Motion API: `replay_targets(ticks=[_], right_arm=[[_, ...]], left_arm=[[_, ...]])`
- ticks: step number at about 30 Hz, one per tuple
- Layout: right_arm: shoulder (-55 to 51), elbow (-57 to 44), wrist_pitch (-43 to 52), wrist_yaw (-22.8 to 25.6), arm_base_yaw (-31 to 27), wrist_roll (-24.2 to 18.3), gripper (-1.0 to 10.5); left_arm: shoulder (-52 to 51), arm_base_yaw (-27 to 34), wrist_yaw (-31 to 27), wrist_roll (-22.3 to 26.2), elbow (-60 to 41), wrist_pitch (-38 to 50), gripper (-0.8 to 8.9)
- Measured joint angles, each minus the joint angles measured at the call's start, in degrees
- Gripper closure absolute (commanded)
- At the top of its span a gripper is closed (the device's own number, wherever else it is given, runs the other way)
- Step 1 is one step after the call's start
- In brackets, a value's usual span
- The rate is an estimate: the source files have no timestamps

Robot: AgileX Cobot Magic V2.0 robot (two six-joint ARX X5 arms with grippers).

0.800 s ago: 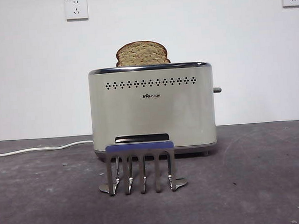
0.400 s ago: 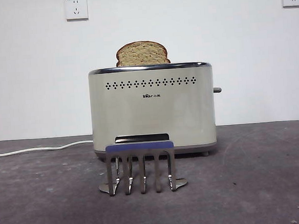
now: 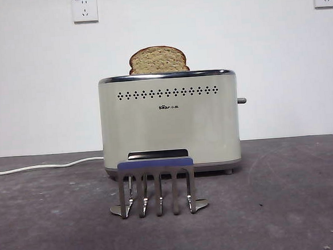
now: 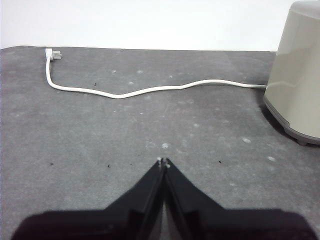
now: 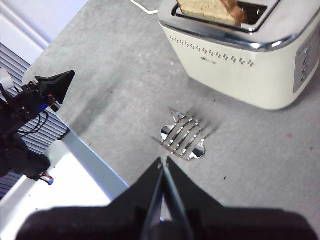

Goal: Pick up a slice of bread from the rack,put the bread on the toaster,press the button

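The slice of bread (image 3: 158, 59) stands in the slot of the cream toaster (image 3: 170, 125), its domed top sticking out above the chrome rim; it also shows in the right wrist view (image 5: 210, 10). The steel rack (image 3: 157, 186) stands empty in front of the toaster and shows in the right wrist view (image 5: 184, 137). The grey button (image 3: 242, 101) sticks out from the toaster's right end. My left gripper (image 4: 163, 162) is shut and empty, low over the table, away from the toaster's end (image 4: 297, 75). My right gripper (image 5: 163, 161) is shut and empty, high above the rack.
The toaster's white cord (image 4: 145, 90) runs across the grey table (image 3: 286, 208) to a loose plug (image 4: 52, 54). The left arm (image 5: 35, 100) shows beyond the table's edge in the right wrist view. Two wall sockets (image 3: 84, 9) sit on the white wall.
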Motion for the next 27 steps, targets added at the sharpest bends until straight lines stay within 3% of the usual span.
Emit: replay_targets(ticks=[5, 13, 17, 22, 27], right_arm=[[-4.0, -1.4, 5.9, 0.0, -2.3, -2.0, 9.5], [-19.3, -15.9, 30.3, 1.0, -2.9, -0.7, 9.5], [-26.4, -27.7, 44.1, 10.8, -2.9, 4.3, 9.5], [-34.0, -40.6, 53.2, 25.1, -2.9, 11.7, 9.5], [-42.0, -51.1, 56.5, 30.6, -2.9, 14.1, 9.5]], left_arm=[[0.0, 0.0, 0.0, 0.0, 0.0, 0.0, 8.17], [0.0, 0.0, 0.0, 0.0, 0.0, 0.0, 8.17], [0.0, 0.0, 0.0, 0.0, 0.0, 0.0, 8.17], [0.0, 0.0, 0.0, 0.0, 0.0, 0.0, 8.17], [0.0, 0.0, 0.0, 0.0, 0.0, 0.0, 8.17]])
